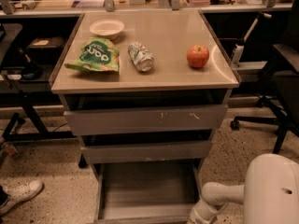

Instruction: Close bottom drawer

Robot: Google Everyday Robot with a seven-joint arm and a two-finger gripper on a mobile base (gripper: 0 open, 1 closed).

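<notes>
The bottom drawer (147,190) is pulled out at the foot of the grey cabinet. Its shallow tray looks empty and its front edge lies at the lower frame edge. Above it are the middle drawer front (147,151) and the widest drawer front (145,119) with white scratch marks. My white arm (219,197) reaches in from the lower right, down beside the drawer's right front corner. The gripper (195,218) is at the frame's bottom edge, mostly cut off.
On the cabinet top are a white bowl (107,28), a green chip bag (95,55), a crushed can (140,56) and a red apple (197,56). An office chair (280,87) stands at the right. A person's white shoe (21,195) is at the lower left.
</notes>
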